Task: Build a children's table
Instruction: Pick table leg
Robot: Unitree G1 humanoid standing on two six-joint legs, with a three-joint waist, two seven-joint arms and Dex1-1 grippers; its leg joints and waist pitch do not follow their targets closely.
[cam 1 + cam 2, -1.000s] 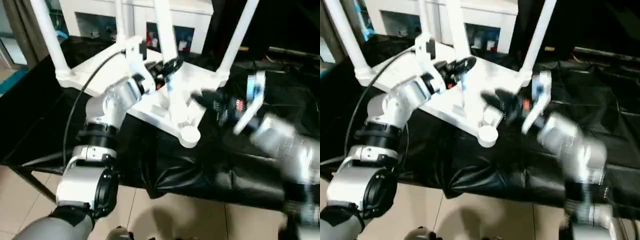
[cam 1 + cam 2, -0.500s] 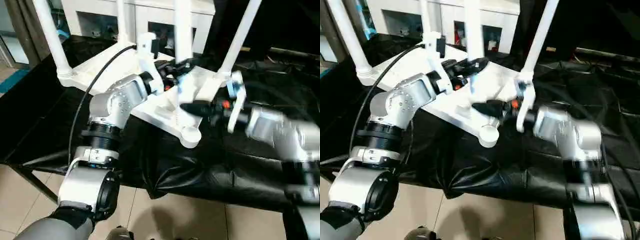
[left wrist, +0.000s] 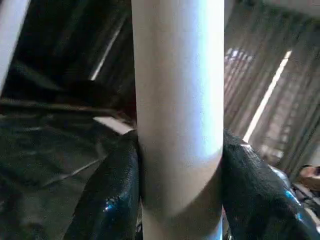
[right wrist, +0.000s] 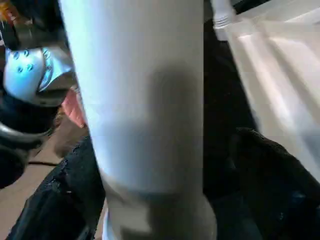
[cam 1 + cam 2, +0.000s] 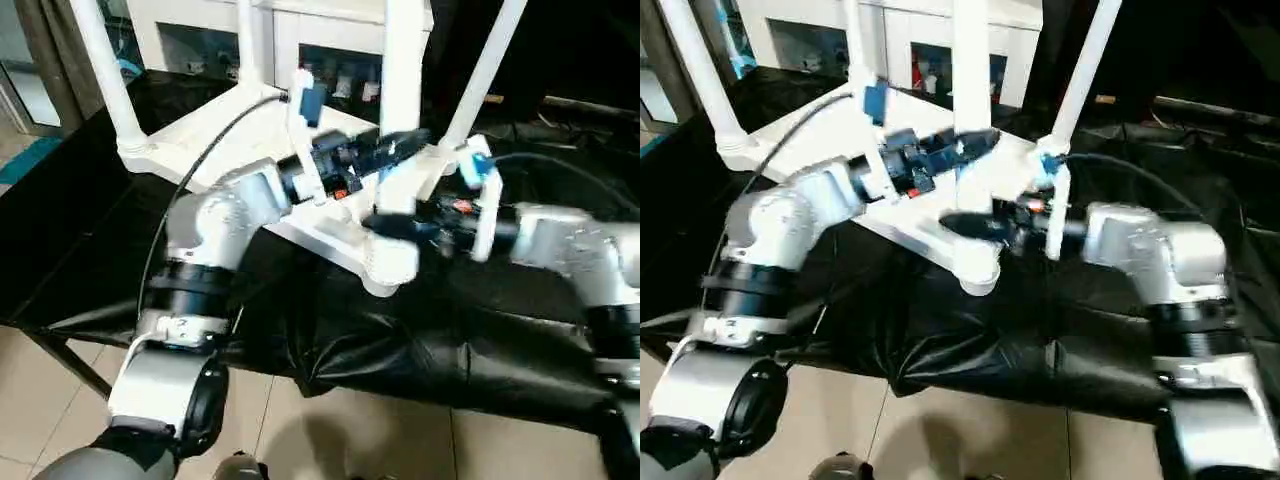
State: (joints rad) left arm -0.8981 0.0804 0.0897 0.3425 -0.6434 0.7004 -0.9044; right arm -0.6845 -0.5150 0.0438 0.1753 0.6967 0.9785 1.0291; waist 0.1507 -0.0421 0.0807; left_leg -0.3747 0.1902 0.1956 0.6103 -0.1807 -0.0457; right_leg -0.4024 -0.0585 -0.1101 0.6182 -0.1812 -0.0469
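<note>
The white tabletop lies upside down on black cloth, with three white legs standing up from its corner sockets. A fourth leg stands upright over the near corner socket. My left gripper is shut on this leg partway up; in the left wrist view both black fingers press against the leg. My right gripper reaches in low from the right and is open around the leg's base. In the right wrist view one finger stands apart from the leg.
A white glass-door cabinet stands behind the table. The black cloth hangs in folds over the front edge, with tiled floor below. My silver forearms cross in front of the tabletop from both sides.
My left gripper has carried the fourth leg to the right, and it now stands upright over the near corner socket. My right gripper has swung left to bracket the leg's base.
</note>
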